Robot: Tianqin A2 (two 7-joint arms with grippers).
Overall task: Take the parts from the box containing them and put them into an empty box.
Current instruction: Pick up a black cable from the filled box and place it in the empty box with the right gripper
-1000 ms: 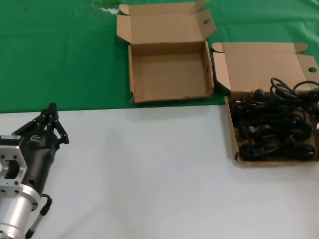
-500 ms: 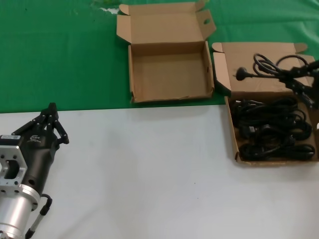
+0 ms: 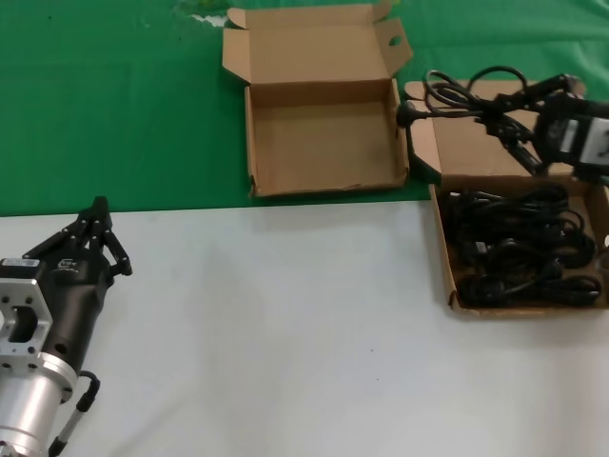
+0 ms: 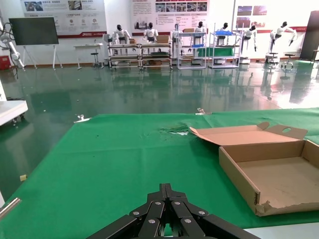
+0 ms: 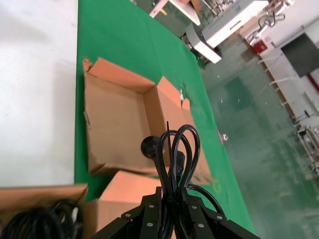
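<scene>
My right gripper [image 3: 502, 112] is shut on a coiled black power cord [image 3: 463, 93] and holds it in the air over the lid of the full box [image 3: 445, 257], beside the right wall of the empty box [image 3: 324, 138]. The cord's plug points toward the empty box. In the right wrist view the cord [image 5: 175, 155] loops out from between the closed fingers [image 5: 153, 198], with the empty box [image 5: 112, 129] beyond it. Several more black cords [image 3: 519, 249] lie in the full box. My left gripper [image 3: 98, 208] is shut and empty, parked at the near left over the white table.
The empty box lies on a green cloth [image 3: 114, 105] that covers the far half of the table; the near half is white [image 3: 285, 343]. The full box sits at the right edge, partly out of view. The empty box also shows in the left wrist view [image 4: 269, 169].
My right gripper has lifted one cord out of the full box and carried it up and to the left, toward the empty box. The left arm has not moved.
</scene>
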